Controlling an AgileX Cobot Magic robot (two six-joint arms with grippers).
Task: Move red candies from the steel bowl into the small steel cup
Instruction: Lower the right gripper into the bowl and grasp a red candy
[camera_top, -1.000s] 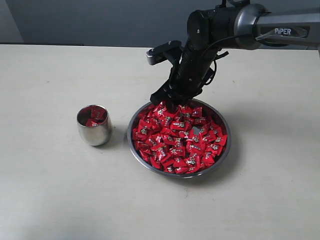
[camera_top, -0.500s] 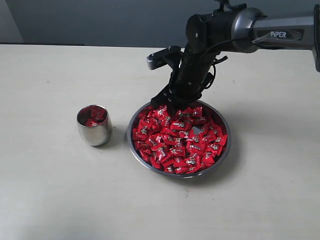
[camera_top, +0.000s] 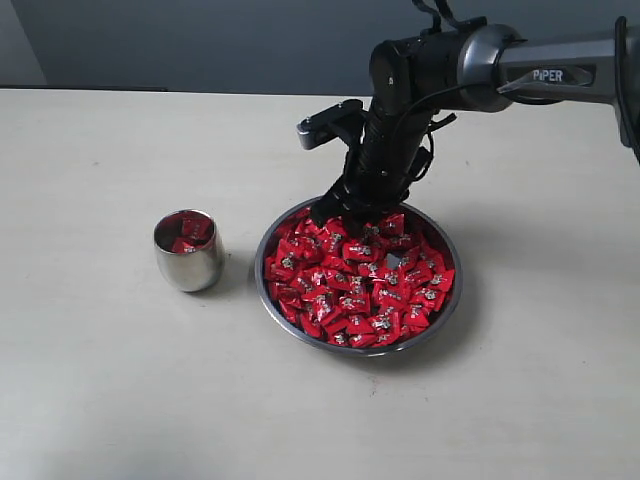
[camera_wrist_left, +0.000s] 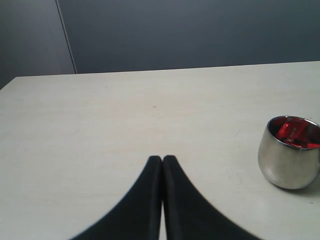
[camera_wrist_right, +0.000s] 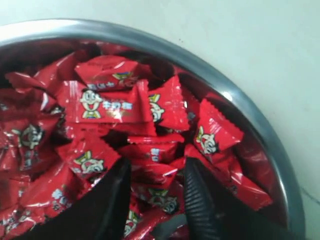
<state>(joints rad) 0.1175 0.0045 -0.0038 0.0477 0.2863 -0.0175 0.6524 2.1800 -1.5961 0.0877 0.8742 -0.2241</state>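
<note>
The steel bowl (camera_top: 455, 292) sits mid-table, heaped with red candies (camera_top: 360, 280). My right gripper (camera_top: 336, 212) is at the bowl's far rim, just over the pile. In the right wrist view its jaws (camera_wrist_right: 157, 162) stand partly open with red candies (camera_wrist_right: 155, 197) filling the gap between the fingers, inside the bowl's rim (camera_wrist_right: 235, 95). The small steel cup (camera_top: 188, 250) stands upright left of the bowl and holds a few red candies. My left gripper (camera_wrist_left: 163, 159) is shut and empty, high over bare table, with the cup (camera_wrist_left: 290, 152) off to one side.
The pale table (camera_top: 100, 380) stretches all round the bowl and the cup. A dark wall runs behind its far edge. The right arm (camera_top: 480, 60) reaches in from the upper right of the exterior view.
The right gripper has closed a little on the candies and come down slightly, shifting a bit to the right. Cup, bowl and left gripper have not moved.
</note>
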